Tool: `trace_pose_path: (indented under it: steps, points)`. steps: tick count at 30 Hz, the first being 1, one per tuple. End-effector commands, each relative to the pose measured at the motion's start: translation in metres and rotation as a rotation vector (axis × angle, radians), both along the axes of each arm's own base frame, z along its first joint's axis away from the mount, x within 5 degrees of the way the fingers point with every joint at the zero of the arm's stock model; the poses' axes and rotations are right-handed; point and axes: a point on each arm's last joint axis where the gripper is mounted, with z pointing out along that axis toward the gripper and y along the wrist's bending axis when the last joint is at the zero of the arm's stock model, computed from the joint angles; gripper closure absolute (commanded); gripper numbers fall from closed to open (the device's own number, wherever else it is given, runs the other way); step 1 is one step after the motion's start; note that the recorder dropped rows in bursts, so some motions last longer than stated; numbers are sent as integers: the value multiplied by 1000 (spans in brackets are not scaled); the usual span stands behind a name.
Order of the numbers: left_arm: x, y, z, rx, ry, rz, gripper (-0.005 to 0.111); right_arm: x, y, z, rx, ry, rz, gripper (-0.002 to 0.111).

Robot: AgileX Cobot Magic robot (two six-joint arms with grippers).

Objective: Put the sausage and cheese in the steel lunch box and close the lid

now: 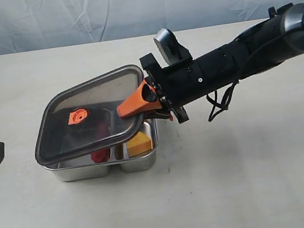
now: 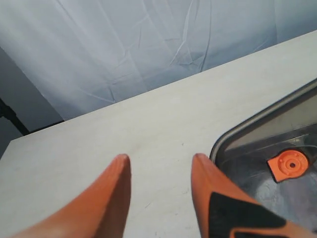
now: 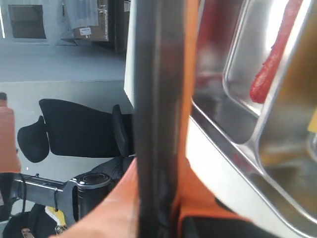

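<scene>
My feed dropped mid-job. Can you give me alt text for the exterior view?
The right tool grips the dark lid by its right edge, holding it askew over the steel lunch box, not yet seated. Along the uncovered near side, the sausage lies in the left compartment, the cheese in the right.

No readable text, brand, number or sign anywhere. Only a pale label (image 3: 85,31) on a cardboard box (image 3: 101,20) far off in the right wrist view's background, too small and blurred to make out.
</scene>
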Motion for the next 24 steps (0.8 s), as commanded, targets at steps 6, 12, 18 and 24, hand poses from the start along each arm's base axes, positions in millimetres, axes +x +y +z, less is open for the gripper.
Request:
trace_pose_path:
  steps: [6,12,18,24]
  points:
    - [-1,-5,0,-22,0,-61,68,-1,-3,-18,-62,38,23,109]
    - [-1,-5,0,-23,1,-65,68,-3,-5,-23,-136,67,32,109]
    - [-1,-5,0,-23,1,-65,68,-1,-6,-26,-169,73,13,109]
    - [-1,-5,0,-23,1,-65,68,-3,-8,-28,-198,56,43,109]
